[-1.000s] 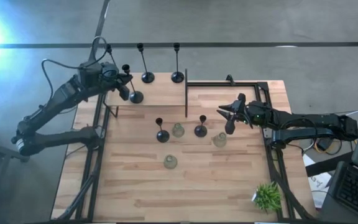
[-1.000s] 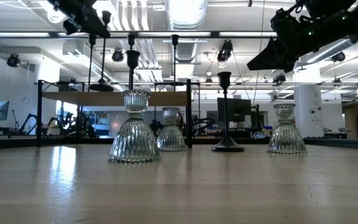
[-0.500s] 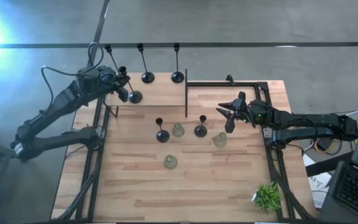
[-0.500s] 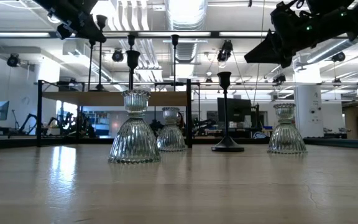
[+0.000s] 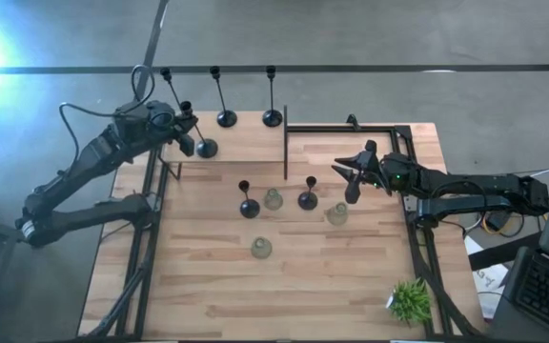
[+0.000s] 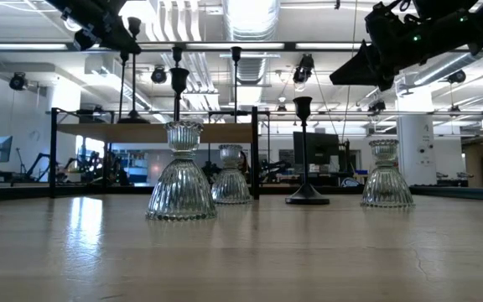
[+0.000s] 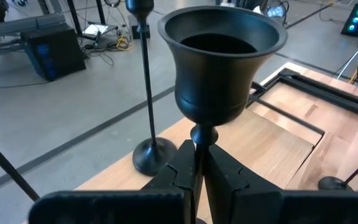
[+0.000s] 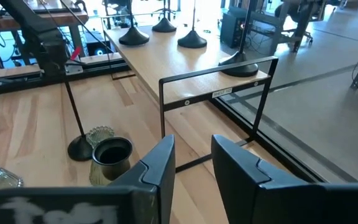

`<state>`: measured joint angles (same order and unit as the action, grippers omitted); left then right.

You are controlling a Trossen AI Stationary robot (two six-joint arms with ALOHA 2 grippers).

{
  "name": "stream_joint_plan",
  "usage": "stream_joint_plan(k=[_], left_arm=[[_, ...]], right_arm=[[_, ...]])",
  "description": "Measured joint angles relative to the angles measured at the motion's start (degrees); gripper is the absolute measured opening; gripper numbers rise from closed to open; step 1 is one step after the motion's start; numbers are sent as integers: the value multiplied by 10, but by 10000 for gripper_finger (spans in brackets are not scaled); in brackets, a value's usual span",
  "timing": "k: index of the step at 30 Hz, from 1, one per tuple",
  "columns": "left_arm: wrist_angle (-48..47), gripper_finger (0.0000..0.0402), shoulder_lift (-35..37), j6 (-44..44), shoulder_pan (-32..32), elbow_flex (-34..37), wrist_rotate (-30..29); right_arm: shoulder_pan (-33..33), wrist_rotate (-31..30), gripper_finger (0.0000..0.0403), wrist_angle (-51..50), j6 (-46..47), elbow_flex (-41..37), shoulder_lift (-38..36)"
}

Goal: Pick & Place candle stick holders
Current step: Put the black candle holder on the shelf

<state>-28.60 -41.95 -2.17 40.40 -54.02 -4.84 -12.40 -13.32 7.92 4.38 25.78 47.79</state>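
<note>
Left gripper [image 7: 199,163] stays clamped on the stem of a tall black candle stick holder [image 7: 221,59]. Since a second ago it has drifted slightly left, at the table's [image 5: 351,276] far-left corner; base [image 5: 207,149] low over the wood, contact unclear. Placement looks imminent. Right gripper [image 8: 191,155] hovers right of centre, fingers parted, empty.

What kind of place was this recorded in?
Most likely a robotics lab or open workshop, not a home. The low view shows exposed ceiling ducts and strip lights over an open floor with monitors on benches. The wooden table stands in a black metal frame on bare concrete.
</note>
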Motion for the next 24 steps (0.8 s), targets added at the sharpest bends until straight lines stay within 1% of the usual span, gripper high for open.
stream_joint_plan(k=[3,9,12,16,19,21,24], left_arm=[[-6,17,2,-3,0,0,23],[-29,17,33,-11,-8,-7,133],[-36,17,62,-16,-27,18,169],[-20,17,119,-42,-65,93,165],[15,17,161,-63,-83,149,152],[19,17,183,-77,-86,172,141],[14,17,199,-84,-90,198,142]], right_arm=[[0,0,105,0,0,0,0],[0,0,99,-1,1,0,0],[0,0,94,-5,2,-1,0],[0,0,91,-7,7,-1,0],[0,0,93,-7,10,-2,0],[0,0,96,-5,13,-2,0],[0,0,101,-2,15,-2,0]])
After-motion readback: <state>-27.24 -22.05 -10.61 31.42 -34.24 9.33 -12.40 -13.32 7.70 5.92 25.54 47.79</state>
